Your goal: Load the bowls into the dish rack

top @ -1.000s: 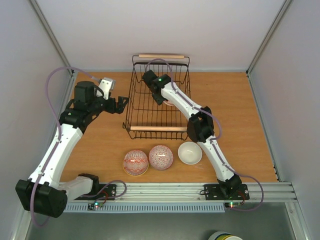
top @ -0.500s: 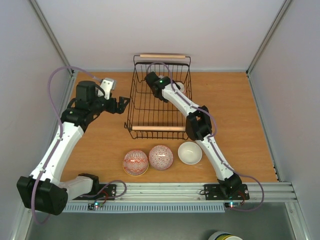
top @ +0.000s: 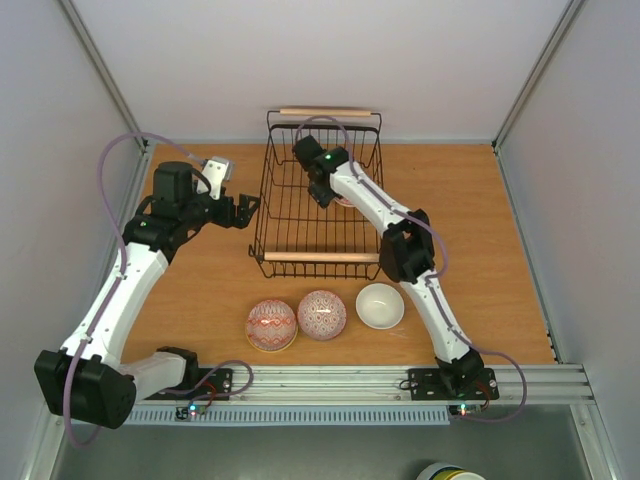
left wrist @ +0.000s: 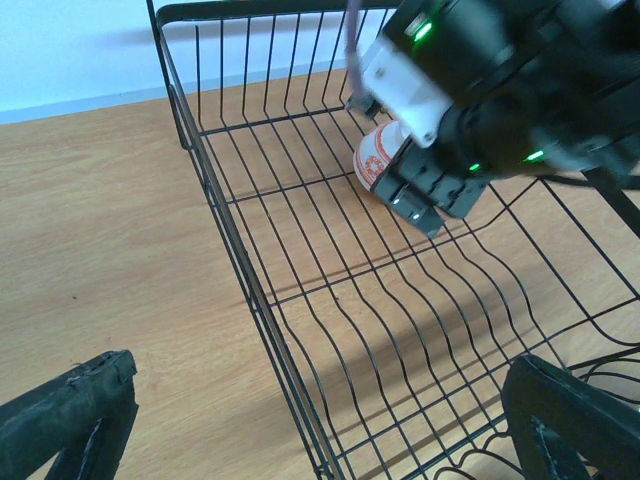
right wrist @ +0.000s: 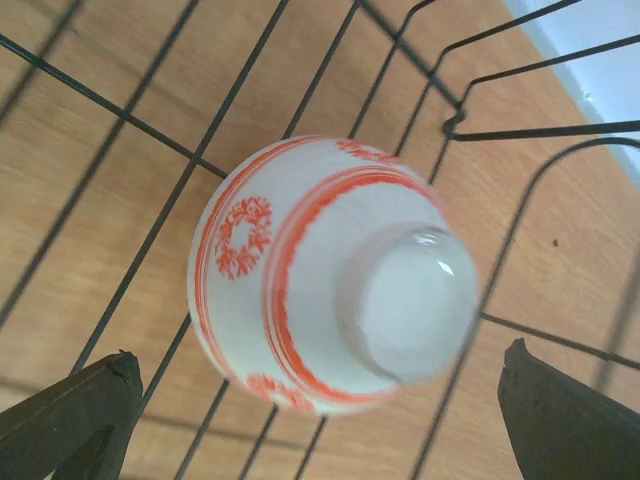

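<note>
The black wire dish rack [top: 315, 257] stands at the table's back middle. A white bowl with red pattern [right wrist: 320, 275] lies bottom-up on the rack's wire floor [right wrist: 130, 120], near its back right. My right gripper [right wrist: 318, 352] is open just over this bowl, fingers wide on either side and not touching it; from above it shows inside the rack [top: 323, 192]. My left gripper [left wrist: 322, 362] is open and empty, held high just left of the rack's left wall [left wrist: 250, 290], and sits at the rack's left side in the top view [top: 245, 208]. The same bowl shows in the left wrist view [left wrist: 378, 160].
Three more bowls sit in a row on the wooden table in front of the rack: a red patterned one [top: 271, 325], a pink patterned one [top: 322, 314], and one with a white inside [top: 380, 305]. White walls enclose the table.
My right gripper has shifted slightly toward the back right inside the rack, above the bowl. The left arm has barely moved.
</note>
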